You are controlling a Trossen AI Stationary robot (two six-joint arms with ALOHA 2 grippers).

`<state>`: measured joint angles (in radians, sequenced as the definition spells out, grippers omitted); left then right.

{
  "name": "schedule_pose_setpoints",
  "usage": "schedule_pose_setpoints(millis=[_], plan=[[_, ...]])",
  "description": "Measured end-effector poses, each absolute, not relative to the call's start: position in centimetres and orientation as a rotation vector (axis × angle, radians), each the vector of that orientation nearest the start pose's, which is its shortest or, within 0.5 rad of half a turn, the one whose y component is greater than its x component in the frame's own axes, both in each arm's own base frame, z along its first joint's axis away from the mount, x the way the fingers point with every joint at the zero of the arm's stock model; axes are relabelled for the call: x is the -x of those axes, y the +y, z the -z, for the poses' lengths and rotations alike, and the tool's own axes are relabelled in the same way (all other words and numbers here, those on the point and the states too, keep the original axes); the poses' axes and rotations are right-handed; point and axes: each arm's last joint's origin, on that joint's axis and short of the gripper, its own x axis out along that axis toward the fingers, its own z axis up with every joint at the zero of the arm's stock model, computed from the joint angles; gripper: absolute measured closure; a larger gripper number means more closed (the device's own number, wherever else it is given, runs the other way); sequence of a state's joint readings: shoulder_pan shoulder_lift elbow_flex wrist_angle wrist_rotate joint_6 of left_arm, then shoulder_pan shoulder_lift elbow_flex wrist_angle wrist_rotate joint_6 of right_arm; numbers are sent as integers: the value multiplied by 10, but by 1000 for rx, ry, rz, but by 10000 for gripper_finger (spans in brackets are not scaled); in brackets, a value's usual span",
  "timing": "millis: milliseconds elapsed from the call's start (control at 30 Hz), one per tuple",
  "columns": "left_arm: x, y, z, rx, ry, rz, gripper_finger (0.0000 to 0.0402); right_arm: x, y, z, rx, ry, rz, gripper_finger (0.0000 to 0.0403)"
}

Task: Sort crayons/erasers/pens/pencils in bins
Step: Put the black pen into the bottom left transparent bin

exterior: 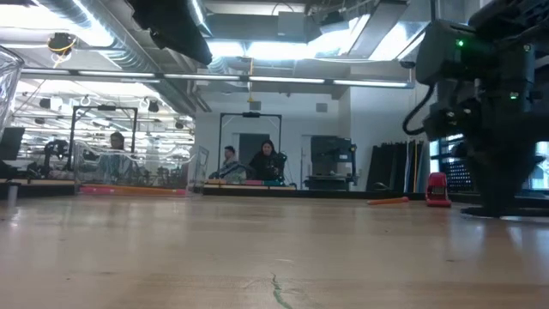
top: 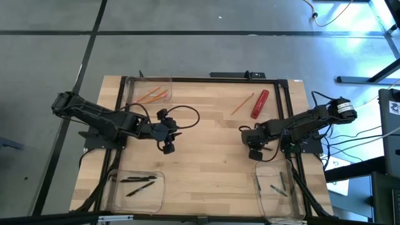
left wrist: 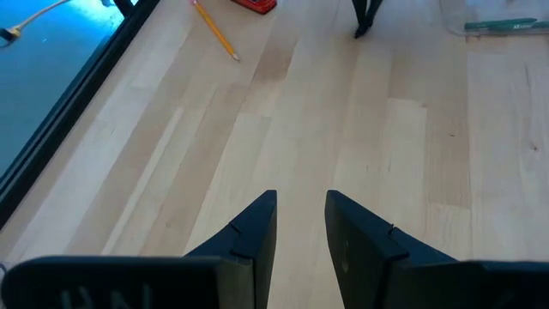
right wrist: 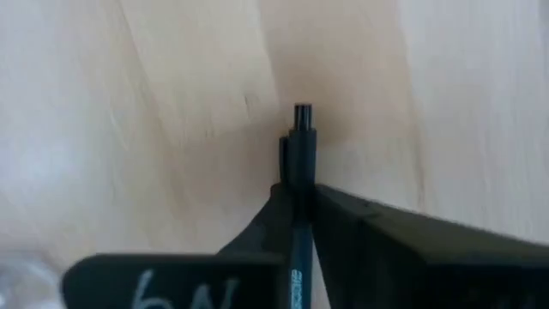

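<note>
Pen in fingers: a thin black pen (right wrist: 299,184) is seen clamped between the two fingers of the right gripper (right wrist: 298,206), its capped end standing out past the fingertips over the bare desk (right wrist: 171,103).
Right gripper place: it is held at the right side of the desk, just beside the right near bin (top: 279,189), in which some pens are already laid.
Left gripper: the left gripper (left wrist: 300,215) is held over the middle of the desk with the fingers parted and nothing between them; this arm is judged to wait.
Handling of pen: it is judged light, stiff and smooth, so it may turn or slip in the grip; a hold near the middle would be safer than one near the end.
Left near bin: black pens (top: 139,182) are laid in it.
Still on desk: one pencil (top: 242,104) and a red stapler-like tool are left near the far right corner, close together.
Far bin: orange pencils (top: 153,95) are laid in the far left bin (top: 133,82).
Hard to make out: the length of pen behind the fingers is hidden; erasers and crayons cannot be told apart anywhere.
</note>
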<state>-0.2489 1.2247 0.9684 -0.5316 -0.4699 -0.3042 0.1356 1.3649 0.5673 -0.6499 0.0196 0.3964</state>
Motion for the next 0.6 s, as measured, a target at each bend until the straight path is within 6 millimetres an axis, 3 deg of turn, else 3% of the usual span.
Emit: schedule_pose_setpoints(millis=[333, 600], plan=[[-244, -49, -281, 9, 698, -318, 306, -208, 14, -137, -305, 1277, 252, 378], [-244, -48, -281, 7, 703, -318, 306, -227, 0, -158, -347, 1181, 300, 397]])
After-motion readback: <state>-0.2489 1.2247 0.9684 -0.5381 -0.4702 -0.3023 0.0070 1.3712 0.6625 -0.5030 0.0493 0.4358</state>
